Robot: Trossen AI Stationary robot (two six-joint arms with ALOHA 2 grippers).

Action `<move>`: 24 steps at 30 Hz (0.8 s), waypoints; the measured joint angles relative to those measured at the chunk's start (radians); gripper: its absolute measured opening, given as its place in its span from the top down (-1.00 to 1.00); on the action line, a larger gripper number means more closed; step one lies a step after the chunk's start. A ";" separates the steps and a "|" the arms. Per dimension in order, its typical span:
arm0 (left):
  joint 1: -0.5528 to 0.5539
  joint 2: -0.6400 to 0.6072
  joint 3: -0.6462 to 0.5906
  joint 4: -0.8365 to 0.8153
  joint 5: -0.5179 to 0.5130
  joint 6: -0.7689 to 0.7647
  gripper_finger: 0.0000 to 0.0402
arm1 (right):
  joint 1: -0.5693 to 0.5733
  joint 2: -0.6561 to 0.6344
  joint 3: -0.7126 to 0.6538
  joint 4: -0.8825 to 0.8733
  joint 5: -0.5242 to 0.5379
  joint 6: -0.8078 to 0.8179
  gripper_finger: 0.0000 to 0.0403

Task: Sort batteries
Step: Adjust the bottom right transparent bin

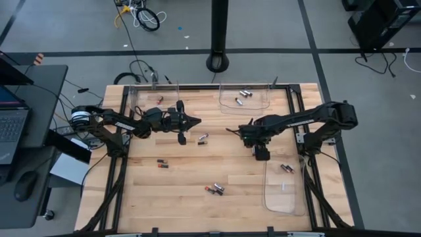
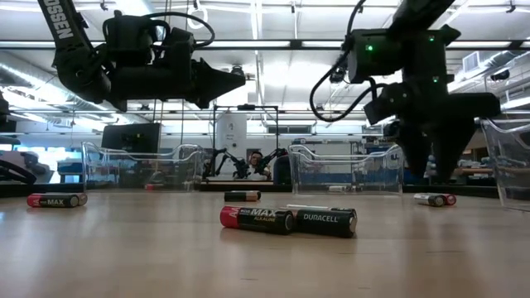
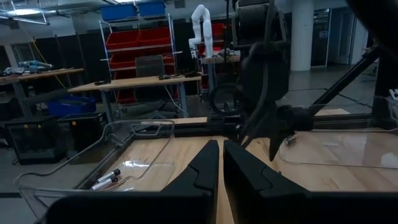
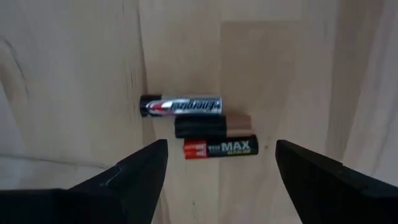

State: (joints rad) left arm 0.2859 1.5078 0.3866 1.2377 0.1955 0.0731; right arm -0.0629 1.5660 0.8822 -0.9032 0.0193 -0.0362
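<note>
While several batteries (image 1: 244, 97) lie in trays (image 1: 245, 105), you see more loose on the desk (image 1: 197, 197); right pincer (image 4: 221, 163) spread above three, left pincer (image 3: 221, 168) pressed together, empty.

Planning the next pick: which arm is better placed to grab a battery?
Right. The right gripper points down, fingers open, over three batteries lying side by side. The left gripper is shut and points sideways.

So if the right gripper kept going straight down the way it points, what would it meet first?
Probably the three batteries lying side by side on the table; the open right gripper looks down on them, though its height is unclear.
</note>
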 joint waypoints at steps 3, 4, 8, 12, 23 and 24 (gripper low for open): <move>0.000 0.000 0.000 -0.001 0.000 0.002 0.85 | 0.001 0.010 0.018 -0.020 0.005 -0.011 -0.54; 0.000 0.000 0.000 -0.001 0.000 0.002 0.85 | 0.001 0.011 0.024 -0.024 0.011 -0.013 -0.53; 0.000 0.000 0.000 -0.001 0.000 0.002 0.85 | 0.001 0.015 0.050 -0.041 0.034 -0.029 -0.53; 0.000 0.000 0.000 -0.001 0.000 0.002 0.85 | 0.003 0.016 0.110 -0.050 0.045 -0.028 -0.52; 0.000 0.000 0.000 -0.002 0.000 0.002 0.85 | -0.001 0.020 0.174 -0.116 0.020 -0.064 0.00; 0.000 0.000 0.000 -0.002 0.000 0.002 0.85 | -0.005 0.020 0.172 -0.125 0.019 -0.079 0.13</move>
State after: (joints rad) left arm 0.2862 1.5078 0.3866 1.2362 0.1955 0.0750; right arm -0.0680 1.5865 1.0538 -1.0283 0.0382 -0.1154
